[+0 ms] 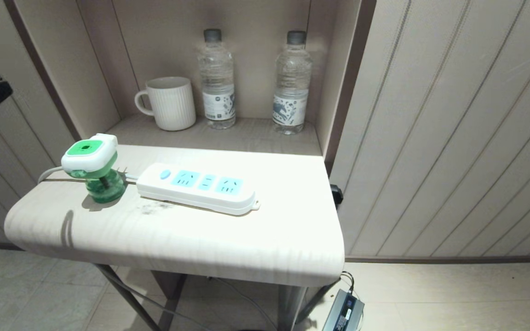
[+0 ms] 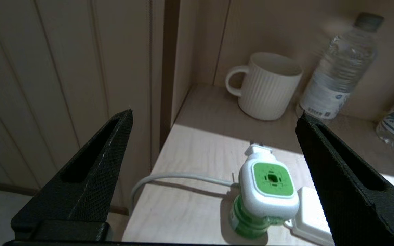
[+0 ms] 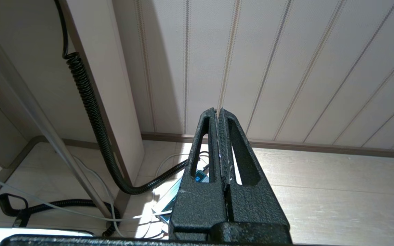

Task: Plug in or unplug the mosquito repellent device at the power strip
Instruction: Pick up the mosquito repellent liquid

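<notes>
the mosquito repellent device [image 1: 92, 166] stands upright on its green bottle near the left rear corner of the table [image 1: 228, 243], its green-and-white head on top and its plug prongs pointing away toward the rear edge. it is not plugged in: it sits just beside the button end of the power strip [image 1: 198, 187], over the strip's white cord [image 2: 169, 178], which runs off the table's left edge. the power strip lies flat across the middle of the table, slightly angled, with 3 light-blue socket faces showing and all of them free.

the left gripper [image 2: 214, 119] hovers above and off the left edge of the table, looking down on the device; its 2 black fingers [image 2: 94, 171] are spread wide apart with nothing between them, and it touches nothing. in the head view only a dark piece of that arm shows at the far left edge.

the right gripper [image 3: 218, 112] hangs low beside the table, facing the panelled wall [image 3: 286, 68] and the floor, its fingers pressed together and holding nothing.

in the recess behind the table's rear edge stand a white ribbed mug [image 1: 169, 103] on the left and 2 clear water bottles [image 1: 216, 79] to its right, all upright and apart from each other.
</notes>
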{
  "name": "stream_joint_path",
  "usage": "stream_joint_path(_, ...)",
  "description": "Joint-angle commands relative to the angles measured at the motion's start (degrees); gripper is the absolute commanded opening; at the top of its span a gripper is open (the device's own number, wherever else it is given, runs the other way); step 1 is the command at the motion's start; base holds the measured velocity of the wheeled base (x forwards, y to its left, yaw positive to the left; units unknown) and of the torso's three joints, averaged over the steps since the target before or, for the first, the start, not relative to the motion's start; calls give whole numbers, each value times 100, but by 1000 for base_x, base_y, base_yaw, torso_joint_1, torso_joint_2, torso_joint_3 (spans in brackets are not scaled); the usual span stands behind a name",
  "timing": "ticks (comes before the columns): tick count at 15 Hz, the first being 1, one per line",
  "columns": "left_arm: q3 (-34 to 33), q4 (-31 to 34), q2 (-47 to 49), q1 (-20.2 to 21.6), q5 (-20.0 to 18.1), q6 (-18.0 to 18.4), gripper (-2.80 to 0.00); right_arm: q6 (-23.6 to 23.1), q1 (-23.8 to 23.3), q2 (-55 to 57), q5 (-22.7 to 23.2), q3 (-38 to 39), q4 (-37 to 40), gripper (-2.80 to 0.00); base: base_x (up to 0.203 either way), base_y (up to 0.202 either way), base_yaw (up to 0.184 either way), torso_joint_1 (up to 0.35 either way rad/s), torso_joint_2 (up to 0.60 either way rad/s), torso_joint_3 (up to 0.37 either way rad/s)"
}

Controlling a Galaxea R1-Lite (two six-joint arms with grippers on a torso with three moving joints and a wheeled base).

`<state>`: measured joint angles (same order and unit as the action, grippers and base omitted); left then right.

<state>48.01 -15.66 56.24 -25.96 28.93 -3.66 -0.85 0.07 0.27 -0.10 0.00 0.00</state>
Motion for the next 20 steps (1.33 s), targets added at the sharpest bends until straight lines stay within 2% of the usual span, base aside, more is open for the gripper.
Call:
stream_joint_path(1, -91, -314, 556, -134, 146, 20, 0, -3, 2, 0, 1, 0, 0, -280, 0, 0, 0, 0, 0, 0)
stream_joint_path(2, -136, -574, 693, -225, 203, 30, 0, -3, 2, 0, 1, 0, 0, -280, 0, 0, 0, 0, 0, 0)
stream_joint_path(5, -272, -754, 939, -760, 477, 88, 0, -3, 2, 0, 1, 0, 0, -280, 0, 0, 0, 0, 0, 0)
stream_joint_path(10, -340, -818, 1067, -779, 491, 91, 0, -3, 2, 0, 1, 0, 0, -280, 0, 0, 0, 0, 0, 0)
stream_joint_path(15, -362, -1421, 1484, -797, 513, 75, 0, -3, 2, 0, 1, 0, 0, -280, 0, 0, 0, 0, 0, 0)
stream_joint_path(20, -663, -1566, 1506, -797, 509, -6, 0, -3, 2, 0, 1, 0, 0, -280, 0, 0, 0, 0, 0, 0)
